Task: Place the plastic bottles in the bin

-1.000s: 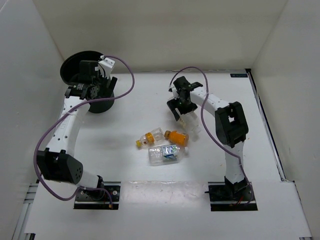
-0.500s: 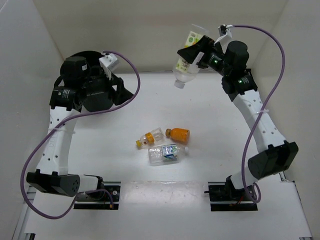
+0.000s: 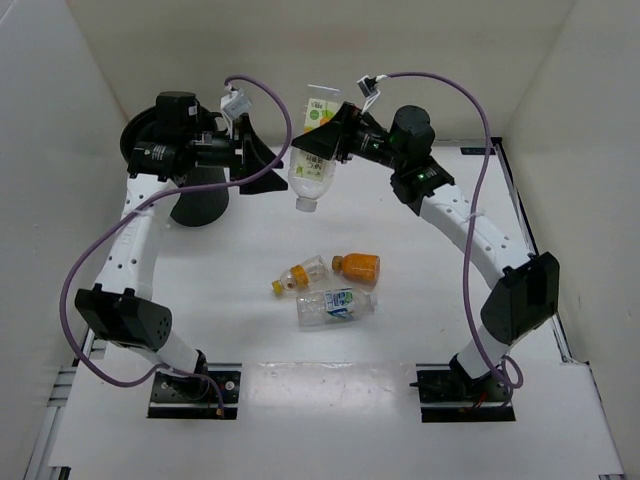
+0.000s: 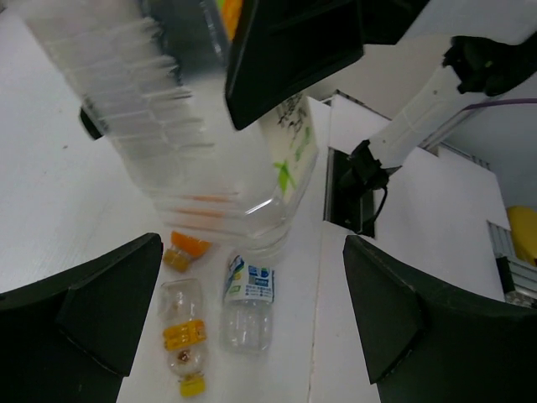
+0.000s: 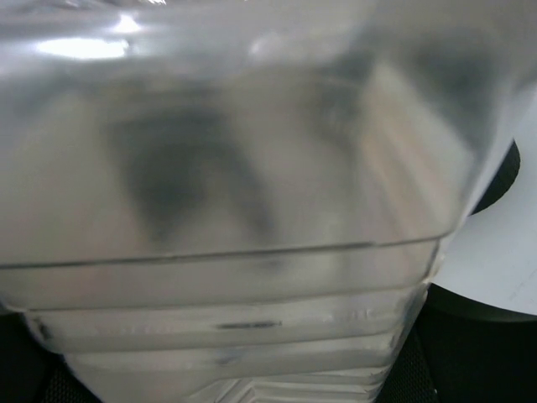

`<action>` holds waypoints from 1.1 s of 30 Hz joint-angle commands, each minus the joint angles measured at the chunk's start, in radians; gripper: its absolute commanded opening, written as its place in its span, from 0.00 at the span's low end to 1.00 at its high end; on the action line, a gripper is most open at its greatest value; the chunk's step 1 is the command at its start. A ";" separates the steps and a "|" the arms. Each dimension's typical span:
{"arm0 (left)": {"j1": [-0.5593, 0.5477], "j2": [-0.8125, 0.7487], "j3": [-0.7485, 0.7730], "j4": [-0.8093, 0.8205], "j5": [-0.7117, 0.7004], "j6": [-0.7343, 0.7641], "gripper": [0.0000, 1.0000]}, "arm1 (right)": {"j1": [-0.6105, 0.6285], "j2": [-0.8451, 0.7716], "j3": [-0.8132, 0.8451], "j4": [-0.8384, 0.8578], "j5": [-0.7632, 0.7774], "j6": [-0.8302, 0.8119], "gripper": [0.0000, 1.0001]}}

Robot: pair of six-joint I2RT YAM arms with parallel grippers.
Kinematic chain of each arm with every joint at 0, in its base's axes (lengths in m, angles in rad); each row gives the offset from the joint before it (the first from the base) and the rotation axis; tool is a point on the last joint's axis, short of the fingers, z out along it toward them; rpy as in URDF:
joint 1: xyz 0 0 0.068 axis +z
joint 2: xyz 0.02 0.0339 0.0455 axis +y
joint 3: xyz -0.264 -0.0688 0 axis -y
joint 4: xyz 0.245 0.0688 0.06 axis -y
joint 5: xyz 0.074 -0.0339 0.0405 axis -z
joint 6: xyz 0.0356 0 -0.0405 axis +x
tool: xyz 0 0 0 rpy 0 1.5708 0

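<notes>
My right gripper [image 3: 328,140] is shut on the large square yellow-labelled bottle [image 3: 313,150] and holds it high, neck down, right of the black bin [image 3: 190,205]. The bottle fills the right wrist view [image 5: 252,210]. My left gripper [image 3: 272,170] is open and empty, its fingers spread just left of that bottle [image 4: 210,143], which hangs between them in the left wrist view. On the table lie the yellow-capped bottle [image 3: 298,273], the orange-filled one [image 3: 358,267] and the blue-green-labelled one [image 3: 335,305]. The black-capped bottle is out of view.
The left arm partly hides the bin at the back left. White walls close the table on the left, back and right. The three lying bottles also show in the left wrist view, below the open fingers [image 4: 84,311].
The right arm lifted the large bottle off the table and carried it left toward the bin. The left gripper swung right from over the bin to beside the bottle.
</notes>
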 commanded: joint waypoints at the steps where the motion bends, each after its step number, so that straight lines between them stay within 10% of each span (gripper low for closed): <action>1: -0.006 0.009 0.040 0.025 0.166 -0.021 0.99 | 0.009 0.009 0.034 0.134 -0.035 0.030 0.00; 12: 0.003 0.066 0.040 0.034 0.023 -0.061 0.99 | 0.048 0.091 0.114 0.158 -0.084 0.070 0.00; 33: -0.005 0.107 0.077 0.043 0.186 -0.072 0.99 | 0.078 0.122 0.100 0.278 -0.135 0.148 0.00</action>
